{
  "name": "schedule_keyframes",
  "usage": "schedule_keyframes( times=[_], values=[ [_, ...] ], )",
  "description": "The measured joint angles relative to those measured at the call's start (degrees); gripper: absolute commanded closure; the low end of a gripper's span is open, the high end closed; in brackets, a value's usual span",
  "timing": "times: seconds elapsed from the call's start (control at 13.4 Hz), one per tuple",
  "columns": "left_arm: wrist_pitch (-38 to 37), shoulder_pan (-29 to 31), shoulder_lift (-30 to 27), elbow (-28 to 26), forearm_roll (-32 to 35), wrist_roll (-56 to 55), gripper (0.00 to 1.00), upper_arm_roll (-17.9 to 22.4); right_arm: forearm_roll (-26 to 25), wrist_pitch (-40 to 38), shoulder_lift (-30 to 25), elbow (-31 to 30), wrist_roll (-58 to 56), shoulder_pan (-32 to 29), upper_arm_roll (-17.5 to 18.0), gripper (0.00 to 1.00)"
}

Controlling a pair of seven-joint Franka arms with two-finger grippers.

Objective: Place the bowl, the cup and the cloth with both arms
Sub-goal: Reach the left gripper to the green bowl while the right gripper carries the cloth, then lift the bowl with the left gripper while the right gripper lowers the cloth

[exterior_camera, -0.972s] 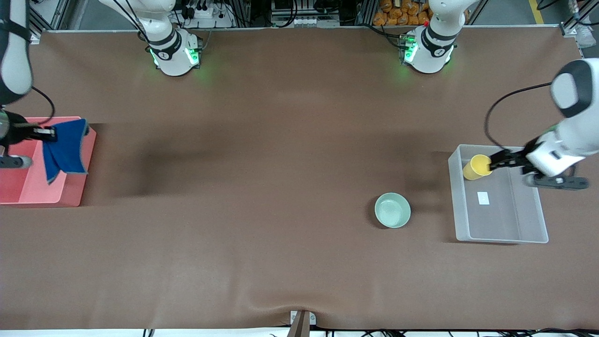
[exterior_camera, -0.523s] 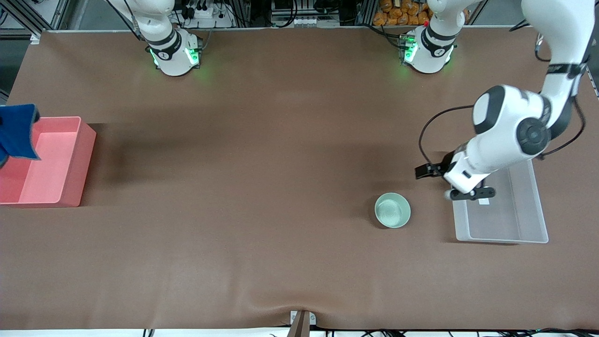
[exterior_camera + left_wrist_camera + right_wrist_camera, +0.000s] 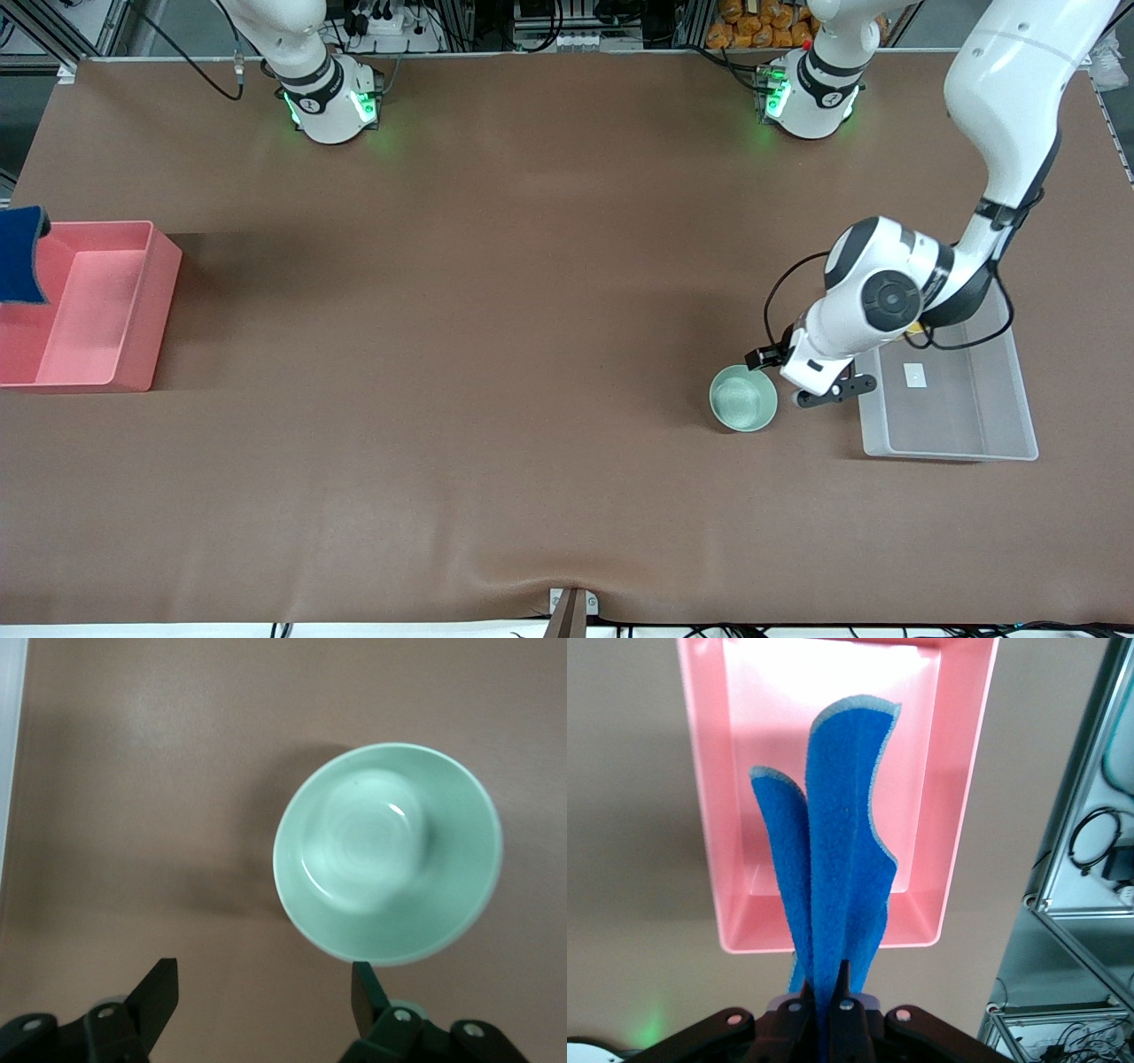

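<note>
Since 0.5 s ago the left arm has swung off the clear bin [image 3: 1019,425] and come down beside the bowl [image 3: 743,399], while the cloth [image 3: 21,254] has slid further off the edge of the front view, over the pink bin [image 3: 164,266].

Left tool [image 3: 266,988]: its fingers stand wide apart and empty, some way above the worktop [image 3: 496,354], with the bowl's rim close to 1 finger [image 3: 365,988]. The bowl sits upright on the worktop, just beside the clear bin and a little nearer the right arm's end. A sliver of yellow under the left arm, inside the clear bin, is probably the cup [image 3: 912,328], though it is mostly hidden.

Right tool [image 3: 826,1010]: clamped on 1 end of the cloth, which hangs in 2 long folds over the pink bin. The tool itself is out of the front view.

Handling, as a judgement: the bowl looks light, rigid and smooth, so it may slip. The rim is the sensible place to grip, 1 finger inside and 1 outside the wall; spanning the whole bowl looks too wide for this opening. A pinch set off-centre could tip it. The cloth is soft and limp, and should simply drop and crumple when let go, though a trailing fold might catch the bin's wall.
</note>
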Motion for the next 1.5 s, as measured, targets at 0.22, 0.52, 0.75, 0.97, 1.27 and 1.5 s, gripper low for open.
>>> schedule_keyframes(
  times=[0.22,0.52,0.75,0.97,1.27,1.5],
  values=[
    [0.96,0.09,3.67,1.72,1.69,-0.19,0.35,1.29,0.0,1.58,4.88,0.2,-0.07,-2.49,0.0,1.0],
    [2.1,0.08,4.96,2.37,1.7,-0.45,0.52,2.18,0.02,3.12,8.72,0.41,-0.08,-3.66,0.0,1.0],
    [2.31,-0.44,5.08,2.5,1.7,-2.48,0.72,2.15,0.04,6.43,11.39,0.41,-0.08,-4.83,0.01,1.0],
    [2.4,-0.96,5.52,3.32,1.7,-3.01,1.0,2.16,0.05,11.09,14.27,0.43,-0.08,-5.89,0.02,1.0],
    [2.62,-1.42,5.89,4.63,1.69,-3.49,1.0,1.72,0.05,13.54,16.64,0.49,-0.08,-6.7,0.06,0.0],
    [2.7,-1.34,5.82,5.73,1.74,-3.49,1.0,1.78,0.3,13.66,16.66,1.14,-0.08,-6.65,0.64,0.0]
  ],
)
